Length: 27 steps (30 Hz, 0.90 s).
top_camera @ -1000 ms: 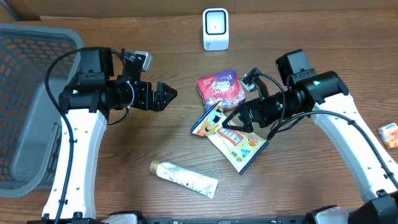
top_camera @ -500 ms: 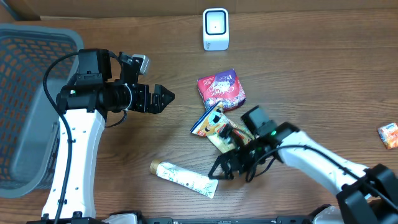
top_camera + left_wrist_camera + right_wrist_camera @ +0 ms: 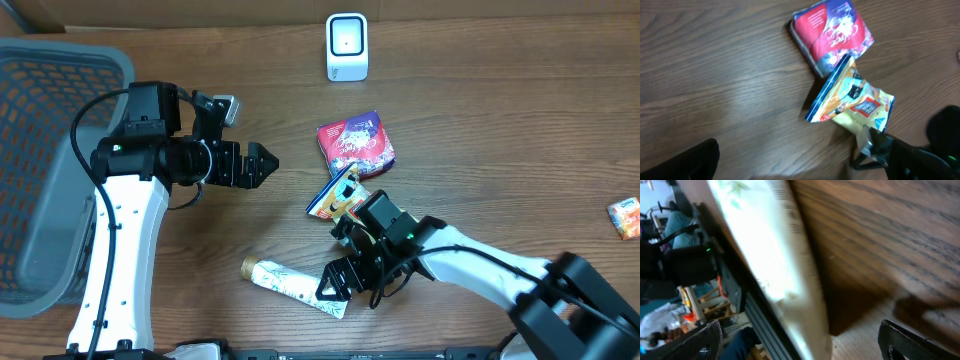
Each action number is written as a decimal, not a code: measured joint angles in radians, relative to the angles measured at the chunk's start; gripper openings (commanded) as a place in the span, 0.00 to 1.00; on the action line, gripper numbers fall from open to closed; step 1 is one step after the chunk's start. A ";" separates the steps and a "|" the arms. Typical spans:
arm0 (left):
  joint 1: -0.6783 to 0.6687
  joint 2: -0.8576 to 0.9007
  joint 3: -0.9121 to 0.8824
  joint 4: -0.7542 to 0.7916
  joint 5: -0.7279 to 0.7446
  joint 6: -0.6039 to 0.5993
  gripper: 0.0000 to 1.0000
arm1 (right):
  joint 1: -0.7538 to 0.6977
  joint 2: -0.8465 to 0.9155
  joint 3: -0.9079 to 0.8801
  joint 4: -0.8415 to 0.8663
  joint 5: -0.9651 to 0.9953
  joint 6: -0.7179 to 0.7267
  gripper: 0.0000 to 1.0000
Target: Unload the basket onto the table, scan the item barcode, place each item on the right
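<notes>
Wood-grain counter [image 3: 500,120] carries a white scanner [image 3: 347,46] at its far edge, a grey basket [image 3: 40,200] at left, a red packet [image 3: 355,143], a blue-and-yellow snack pouch [image 3: 335,195], an orange packet [image 3: 626,217] at the right edge and a white tube [image 3: 285,282] near the front edge. A second earlier the right arm reached in from the right above the pouch. It has since swung low across the front, its tool [image 3: 340,283] now at the tube's crimped end, fingers spread wide, nothing gripped. The left arm has barely shifted, angled steeply down toward the packets, its tool [image 3: 262,163] likewise wide and empty, well apart from them.
</notes>
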 measured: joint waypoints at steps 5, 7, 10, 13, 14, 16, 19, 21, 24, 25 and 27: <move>0.000 0.000 0.000 -0.023 -0.032 0.000 1.00 | -0.002 0.086 0.024 0.013 -0.092 0.025 1.00; 0.000 0.000 0.000 -0.025 -0.037 0.000 1.00 | -0.002 0.113 0.040 0.013 -0.129 0.027 1.00; 0.000 0.000 0.000 -0.026 -0.042 0.000 1.00 | 0.002 0.133 0.052 0.016 -0.155 0.026 0.97; 0.000 0.000 0.000 -0.026 -0.045 0.000 1.00 | 0.009 0.137 0.054 0.022 -0.157 0.029 0.91; 0.000 0.000 0.000 -0.027 -0.046 0.000 1.00 | 0.011 0.137 0.054 0.026 -0.151 0.036 0.88; 0.000 0.000 0.000 -0.028 -0.047 0.000 1.00 | 0.013 0.145 0.054 0.035 -0.145 0.045 0.77; 0.000 0.000 0.000 -0.031 -0.047 0.000 1.00 | 0.013 0.155 0.054 0.038 -0.132 0.054 0.49; 0.000 0.000 0.000 -0.033 -0.048 0.001 1.00 | 0.014 0.169 0.054 0.044 -0.119 0.062 0.32; 0.000 0.000 0.000 -0.034 -0.058 0.004 1.00 | 0.015 0.186 0.054 0.047 -0.117 0.062 0.08; 0.000 0.000 0.000 -0.034 -0.062 0.008 1.00 | 0.016 0.190 0.055 0.049 -0.118 0.060 0.06; 0.000 0.000 0.000 -0.039 -0.070 0.009 1.00 | 0.016 0.193 0.058 0.056 -0.120 0.052 0.04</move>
